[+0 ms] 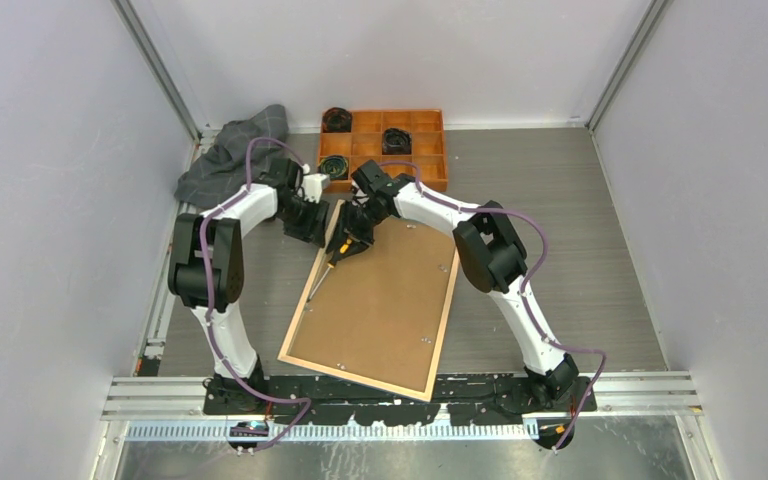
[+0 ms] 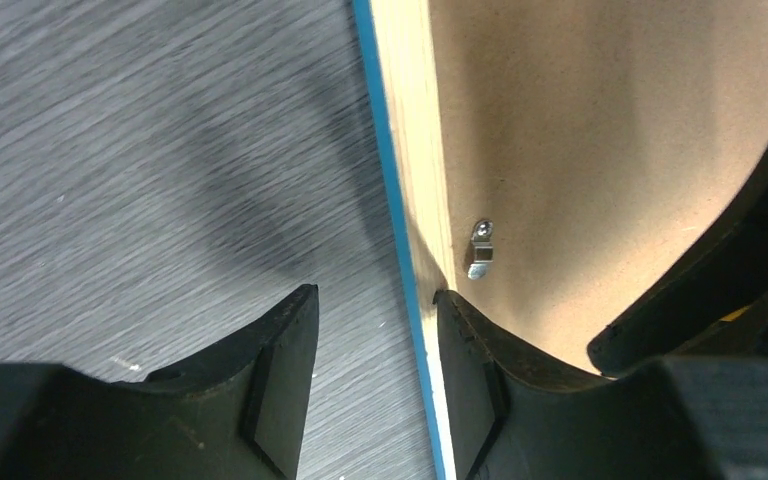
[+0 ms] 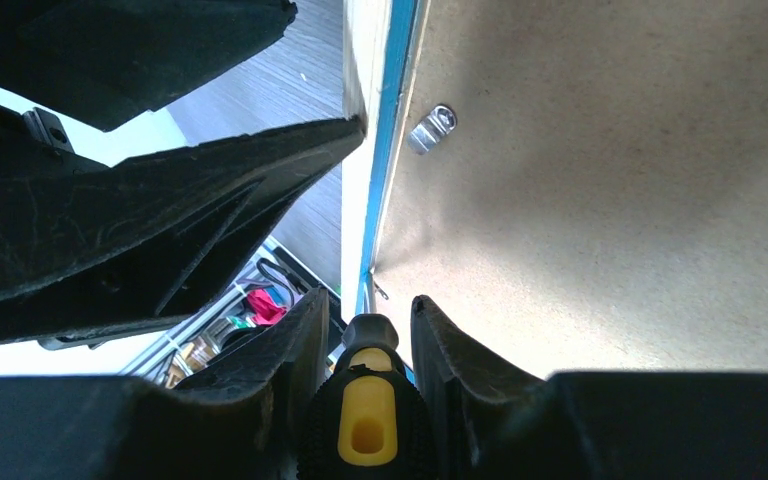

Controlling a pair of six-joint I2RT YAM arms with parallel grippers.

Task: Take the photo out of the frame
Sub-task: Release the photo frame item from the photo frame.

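The frame (image 1: 447,310) lies face down on the table, its wood rim (image 2: 405,150) and blue edge (image 3: 385,150) showing around the brown backing board (image 1: 385,300). The photo is hidden under that board. My left gripper (image 1: 312,222) is at the frame's far left corner and stands open (image 2: 375,295). The rim runs between its fingers, against the right one. A metal clip (image 2: 480,255) sits just ahead on the board. My right gripper (image 1: 352,240) is shut on a yellow-and-black screwdriver (image 3: 367,420). The screwdriver's shaft (image 1: 322,278) points along the frame's left side.
An orange compartment tray (image 1: 430,125) holding black round parts stands behind the frame. A grey cloth (image 1: 225,160) lies at the back left. A second clip (image 3: 432,130) shows on the board. Pale walls close in both sides.
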